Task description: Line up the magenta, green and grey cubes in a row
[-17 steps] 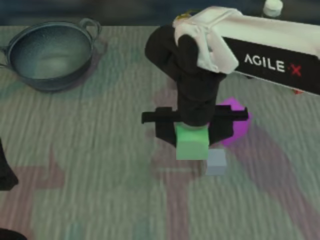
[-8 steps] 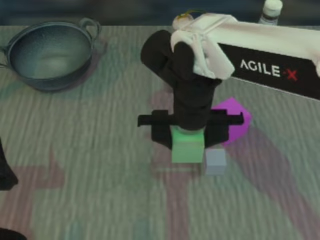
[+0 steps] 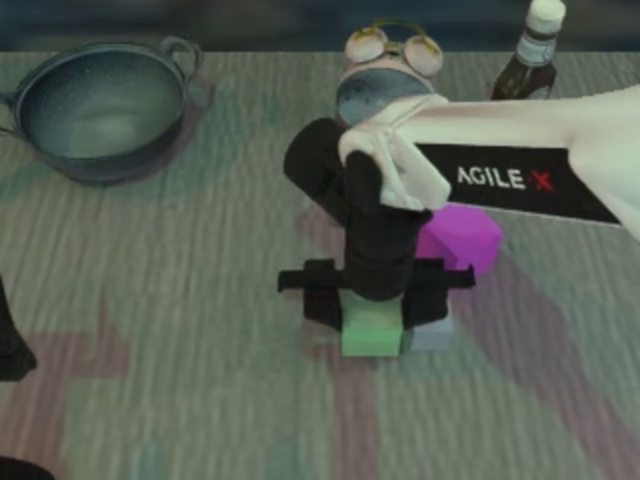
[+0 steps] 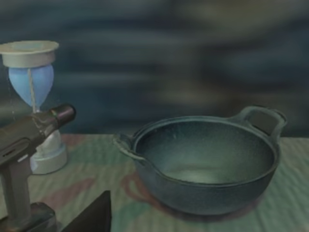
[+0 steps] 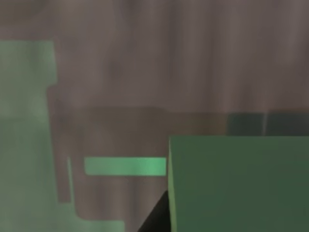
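Observation:
My right gripper (image 3: pixel 372 305) is shut on the light green cube (image 3: pixel 371 330), which is held low over the table. The cube's right side sits right against the small pale grey cube (image 3: pixel 433 334). The large magenta cube (image 3: pixel 462 238) stands behind the grey one, partly hidden by my right arm. In the right wrist view the green cube (image 5: pixel 239 183) fills the lower corner, with one dark finger (image 5: pixel 157 217) against its side. My left gripper (image 3: pixel 10 350) is parked at the table's left edge, open, and one of its fingers (image 4: pixel 94 215) shows in the left wrist view.
A dark metal pot (image 3: pixel 100 105) stands at the back left. A bottle (image 3: pixel 530 50) and a twin-bell alarm clock stand along the back edge. The left wrist view also shows an hourglass (image 4: pixel 31 96) and a grey power tool (image 4: pixel 24 140).
My right gripper has carried the green cube toward the front edge and lower, bringing it alongside the grey cube. The arm's shift has uncovered the bottle and the alarm clock at the back.

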Available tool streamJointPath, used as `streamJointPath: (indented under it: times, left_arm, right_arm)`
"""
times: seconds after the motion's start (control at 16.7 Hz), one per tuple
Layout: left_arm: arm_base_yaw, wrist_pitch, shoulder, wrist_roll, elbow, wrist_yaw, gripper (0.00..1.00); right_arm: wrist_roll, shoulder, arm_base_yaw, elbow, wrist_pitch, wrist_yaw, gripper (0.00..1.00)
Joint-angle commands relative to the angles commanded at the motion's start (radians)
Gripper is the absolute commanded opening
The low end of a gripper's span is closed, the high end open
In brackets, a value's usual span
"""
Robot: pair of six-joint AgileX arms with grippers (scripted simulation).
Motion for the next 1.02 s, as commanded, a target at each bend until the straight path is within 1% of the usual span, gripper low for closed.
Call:
streamJointPath:
  times: [0.12,0.9,0.96,1.02]
  left_arm:
    - [0.0,0.0,0.0,0.0,0.0,0.0,1.0]
    - [0.0,0.0,0.0,0.0,0.0,0.0,1.0]
    - [0.0,0.0,0.0,0.0,0.0,0.0,1.0]
    - [0.0,0.0,0.0,0.0,0.0,0.0,1.0]
  right_arm:
    - [0.0,0.0,0.0,0.0,0.0,0.0,0.0]
    - [0.0,0.0,0.0,0.0,0.0,0.0,0.98]
    - [0.0,0.0,0.0,0.0,0.0,0.0,1.0]
    - [0.0,0.0,0.0,0.0,0.0,0.0,1.0]
